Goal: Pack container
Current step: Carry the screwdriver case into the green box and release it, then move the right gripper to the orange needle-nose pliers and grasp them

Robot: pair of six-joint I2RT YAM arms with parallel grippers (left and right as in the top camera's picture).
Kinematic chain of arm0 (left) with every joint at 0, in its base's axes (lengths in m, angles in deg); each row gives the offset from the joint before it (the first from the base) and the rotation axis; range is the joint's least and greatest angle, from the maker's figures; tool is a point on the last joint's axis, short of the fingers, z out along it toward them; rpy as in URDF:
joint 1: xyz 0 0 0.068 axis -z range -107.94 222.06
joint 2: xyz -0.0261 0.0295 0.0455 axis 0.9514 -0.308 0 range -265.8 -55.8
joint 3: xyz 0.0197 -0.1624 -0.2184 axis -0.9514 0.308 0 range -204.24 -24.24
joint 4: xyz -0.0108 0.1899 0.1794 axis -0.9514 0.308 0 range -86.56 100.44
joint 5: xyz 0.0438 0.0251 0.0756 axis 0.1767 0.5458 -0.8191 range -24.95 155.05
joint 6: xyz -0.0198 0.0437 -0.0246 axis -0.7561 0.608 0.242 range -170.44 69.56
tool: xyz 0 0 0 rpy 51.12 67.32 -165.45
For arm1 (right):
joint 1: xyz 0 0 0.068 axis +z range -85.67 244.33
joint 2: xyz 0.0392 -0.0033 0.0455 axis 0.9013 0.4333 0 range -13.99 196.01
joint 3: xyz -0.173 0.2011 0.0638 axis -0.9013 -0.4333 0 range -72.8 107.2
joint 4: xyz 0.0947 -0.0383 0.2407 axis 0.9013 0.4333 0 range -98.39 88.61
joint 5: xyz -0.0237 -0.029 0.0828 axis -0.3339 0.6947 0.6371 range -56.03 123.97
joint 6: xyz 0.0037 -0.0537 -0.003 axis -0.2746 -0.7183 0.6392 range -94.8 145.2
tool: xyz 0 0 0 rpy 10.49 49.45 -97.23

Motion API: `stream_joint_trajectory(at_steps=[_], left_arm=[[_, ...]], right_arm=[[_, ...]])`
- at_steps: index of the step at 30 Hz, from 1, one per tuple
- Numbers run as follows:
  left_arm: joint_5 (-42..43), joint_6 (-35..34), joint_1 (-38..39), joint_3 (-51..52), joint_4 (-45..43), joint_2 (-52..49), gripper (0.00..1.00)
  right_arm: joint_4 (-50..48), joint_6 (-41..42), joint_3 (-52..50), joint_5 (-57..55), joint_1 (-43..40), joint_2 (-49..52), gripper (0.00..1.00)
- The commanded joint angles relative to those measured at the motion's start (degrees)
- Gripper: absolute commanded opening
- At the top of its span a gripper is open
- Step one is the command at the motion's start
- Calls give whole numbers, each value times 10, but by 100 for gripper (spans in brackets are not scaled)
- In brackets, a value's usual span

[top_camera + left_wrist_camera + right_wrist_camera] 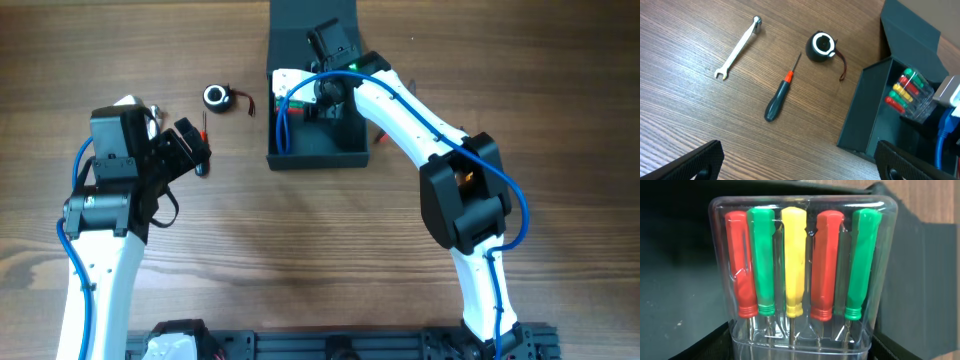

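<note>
The dark teal-grey container point(318, 150) stands at the back middle with its flap lid point(312, 20) open behind it; it also shows in the left wrist view point(875, 115). My right gripper point(303, 98) reaches into the box. In the right wrist view, the right gripper point(800, 352) is shut on a clear case of several coloured screwdrivers point(800, 265), which also shows in the left wrist view point(910, 95). My left gripper point(800, 165) is open and empty above the table, left of the box.
On the table left of the box lie a black-handled screwdriver point(781, 95), a small silver wrench point(737, 47) and a black round part with a white ring and a wire point(821, 46); that part also shows overhead point(216, 96).
</note>
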Motion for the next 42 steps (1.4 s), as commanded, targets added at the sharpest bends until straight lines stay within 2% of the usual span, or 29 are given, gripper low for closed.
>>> stream_joint_trajectory(at_steps=[1, 4, 9, 11, 13, 14, 17, 20, 23, 26, 29, 35, 42], left_arm=[[-6, 13, 1, -11, -1, -1, 100], [-6, 13, 1, -11, -1, -1, 100], [-6, 13, 1, -11, -1, -1, 100], [-6, 13, 1, -11, -1, -1, 100], [-6, 13, 1, -11, -1, -1, 100], [-6, 13, 1, -11, -1, -1, 100], [-6, 13, 1, -11, -1, -1, 100], [-6, 13, 1, -11, -1, -1, 100], [-6, 13, 1, -11, -1, -1, 100], [-6, 13, 1, -11, -1, -1, 100], [-5, 13, 1, -11, -1, -1, 100], [-6, 13, 1, -11, -1, -1, 100], [-6, 13, 1, -11, -1, -1, 100]], right_arm=[[-9, 39, 7, -9, -3, 5, 100], [-9, 85, 7, -32, -3, -7, 100], [6, 150, 7, -50, -3, -83, 100], [11, 238, 7, -104, -3, -131, 100], [14, 372, 7, -202, -15, -193, 100], [21, 398, 7, -221, -27, -222, 100], [47, 417, 7, -193, -80, -282, 100], [141, 553, 7, -122, -212, -313, 100], [235, 639, 4, -5, -324, -288, 100], [293, 674, -20, 17, -395, -254, 99], [303, 682, -76, 17, -410, -240, 97], [277, 681, -189, 9, -377, -240, 97], [191, 655, -295, 6, -326, -240, 94]])
